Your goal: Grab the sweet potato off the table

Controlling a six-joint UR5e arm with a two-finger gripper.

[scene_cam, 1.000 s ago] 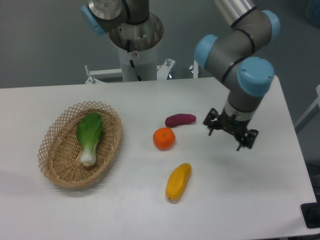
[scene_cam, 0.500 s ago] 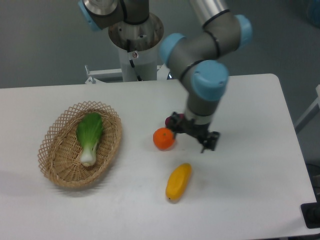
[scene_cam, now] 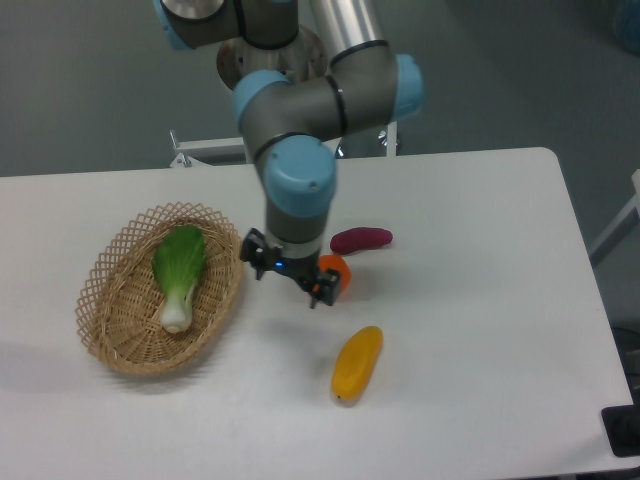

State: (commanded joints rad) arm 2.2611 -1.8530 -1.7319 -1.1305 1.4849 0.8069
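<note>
The sweet potato [scene_cam: 361,239] is a small dark purple-red tuber lying on the white table [scene_cam: 480,330], just right of centre. My gripper [scene_cam: 286,284] hangs low over the table to the left of it, pointing down, with its two fingers spread apart and nothing between them. The gripper stands in front of the round orange [scene_cam: 338,267] and covers its left part. The sweet potato is apart from the gripper, up and to its right.
A wicker basket [scene_cam: 112,310] at the left holds a green bok choy [scene_cam: 180,263]. A yellow-orange oblong fruit [scene_cam: 357,363] lies in front of the orange. The arm's base [scene_cam: 270,110] stands at the table's back edge.
The arm has swung left across the table, from right of the sweet potato, over it, to left of the orange. The sweet potato has not moved. The fingers stay spread.
</note>
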